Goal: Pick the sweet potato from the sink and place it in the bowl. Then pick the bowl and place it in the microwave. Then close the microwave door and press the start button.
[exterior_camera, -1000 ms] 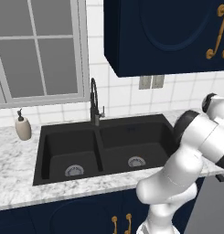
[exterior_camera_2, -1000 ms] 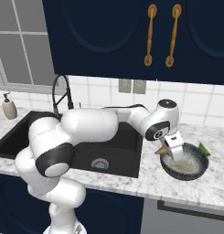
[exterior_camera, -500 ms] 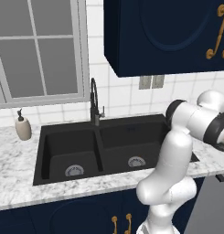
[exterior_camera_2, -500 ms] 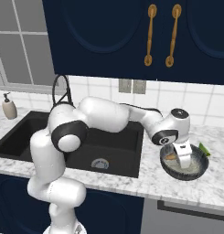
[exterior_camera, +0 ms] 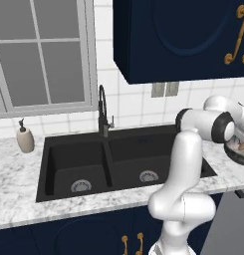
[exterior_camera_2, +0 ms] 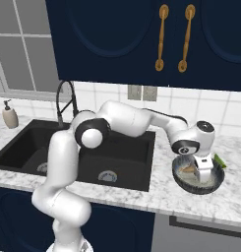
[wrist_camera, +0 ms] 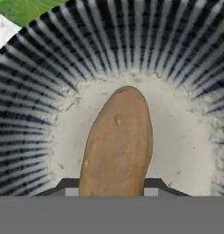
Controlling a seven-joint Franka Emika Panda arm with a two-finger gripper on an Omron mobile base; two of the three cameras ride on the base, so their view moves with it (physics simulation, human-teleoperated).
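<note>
Bowl (wrist_camera: pixel 186 137) floor: sweet potato (wrist_camera: pixel 117 144) between jaws

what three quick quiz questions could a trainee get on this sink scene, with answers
1. True or false: the sweet potato lies in the sink.
2. What is the gripper shut on?
3. The bowl stands: A) in a sink basin, B) on the counter right of the sink, C) in a cupboard.

Key:
1. False; it sits over the bowl's floor, between the fingers.
2. The sweet potato.
3. B.
</note>
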